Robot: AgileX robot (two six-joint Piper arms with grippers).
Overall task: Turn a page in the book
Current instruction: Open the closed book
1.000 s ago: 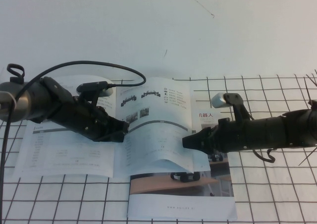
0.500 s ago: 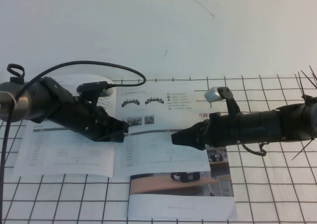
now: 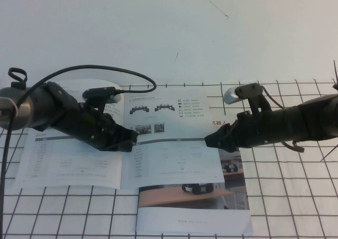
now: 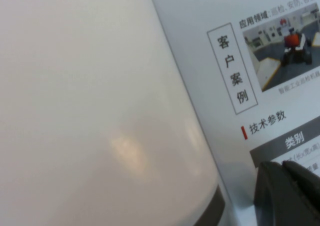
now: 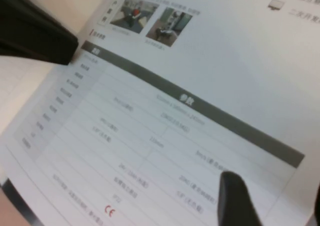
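Book (image 3: 79, 162): you see it lying open on the grid mat (image 3: 296, 196), with its spine running from 12 to 6 o'clock near the middle of the high view.
Page (image 3: 169, 138): it is the leaf at 3 o'clock of the spine, lying almost flat; you see two black chassis photos at its 12 o'clock end, a grey bar across the middle, and a table under the bar.
Booklet (image 3: 193, 212): it lies under the page, and its wood-toned cover comes out at 6 o'clock of the page.
Left gripper (image 3: 131, 139): you find it at the spine, at 9 o'clock of the page, its tip resting on the paper; in the left wrist view the dark fingertips (image 4: 290, 193) look pressed together, with nothing between them.
Right gripper (image 3: 210, 141): it is at the 3 o'clock edge of the page, level with the grey bar; its fingers (image 5: 240, 201) are spread a little apart above the table, and you cannot tell if the tip touches the paper.
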